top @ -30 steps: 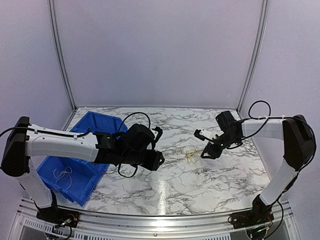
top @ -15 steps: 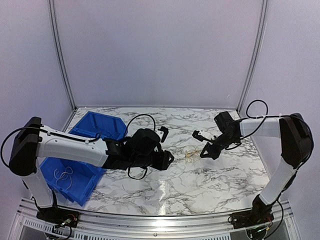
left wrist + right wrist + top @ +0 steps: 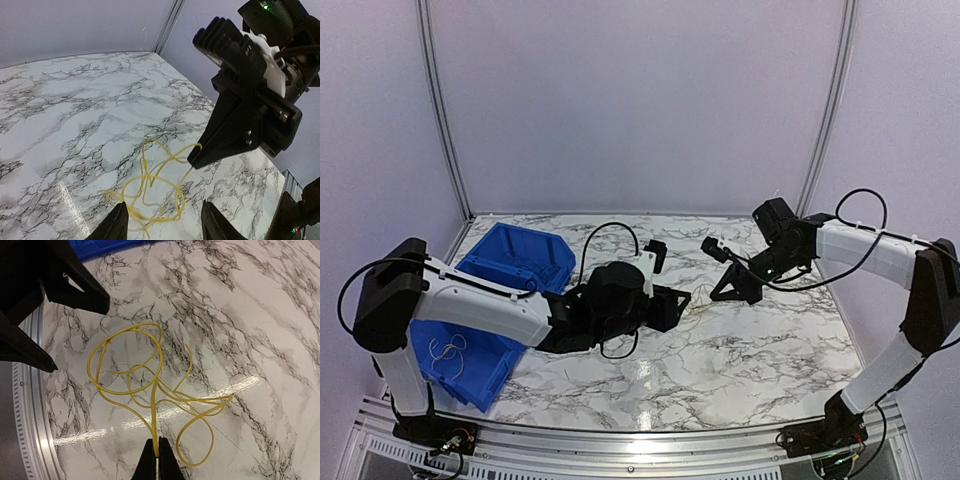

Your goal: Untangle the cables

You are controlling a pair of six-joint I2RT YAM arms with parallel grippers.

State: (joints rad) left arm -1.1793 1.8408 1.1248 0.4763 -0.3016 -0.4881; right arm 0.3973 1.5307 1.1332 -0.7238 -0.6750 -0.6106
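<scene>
Two grippers flank the yellow cables (image 3: 153,420) we see: right gripper (image 3: 155,454) pinches one strand, left gripper (image 3: 165,221) hangs open beside them.

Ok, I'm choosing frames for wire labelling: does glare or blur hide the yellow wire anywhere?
Right wrist: yellow wire sharp, a glare streak crossing its lower loops. Left wrist: sharp, glare lies beside it. Top external: unblurred, yet barely visible.

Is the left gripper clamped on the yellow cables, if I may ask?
No, the left gripper stands open near the yellow cables; only the right gripper pinches them.
</scene>
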